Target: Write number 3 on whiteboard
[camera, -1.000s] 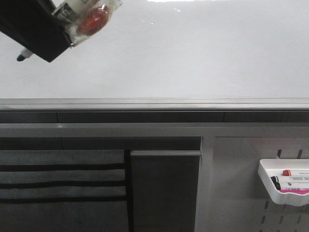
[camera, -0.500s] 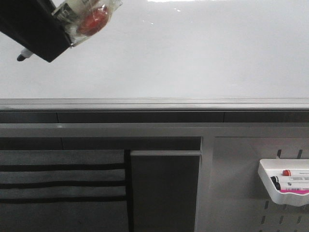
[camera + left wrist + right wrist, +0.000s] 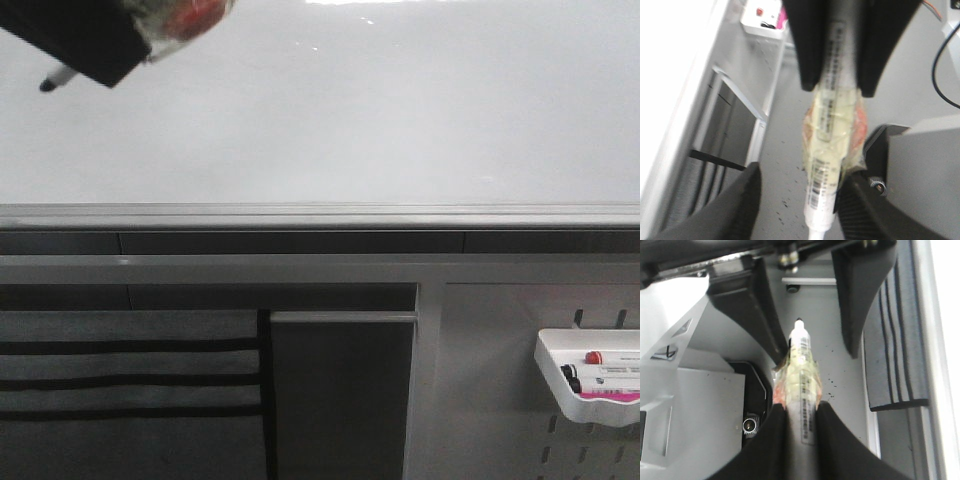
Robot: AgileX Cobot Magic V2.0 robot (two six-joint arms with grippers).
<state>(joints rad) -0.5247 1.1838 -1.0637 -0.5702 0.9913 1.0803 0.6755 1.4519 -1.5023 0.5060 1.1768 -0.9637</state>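
The whiteboard (image 3: 380,110) fills the upper front view, glossy and blank, with its grey rail (image 3: 320,215) below. No number 3 shows on it. My right gripper (image 3: 800,407) is shut on a tape-wrapped marker (image 3: 801,367). In the left wrist view the marker (image 3: 832,130) hangs from the right gripper (image 3: 835,85), and its white tip end lies between the parted fingers of my left gripper (image 3: 802,187), which is open. In the front view a black gripper part (image 3: 75,40) sits at the top left, and the marker's dark tip (image 3: 46,85) pokes out below it in front of the board.
A white tray (image 3: 590,385) with several markers hangs on the grey perforated panel (image 3: 490,380) at the lower right. A grey cloth with black stripes (image 3: 130,380) and a dark panel (image 3: 340,400) lie below the rail.
The black gripper part and the marker have moved up the board. Most of the tape wrap has left the top edge of the front view.
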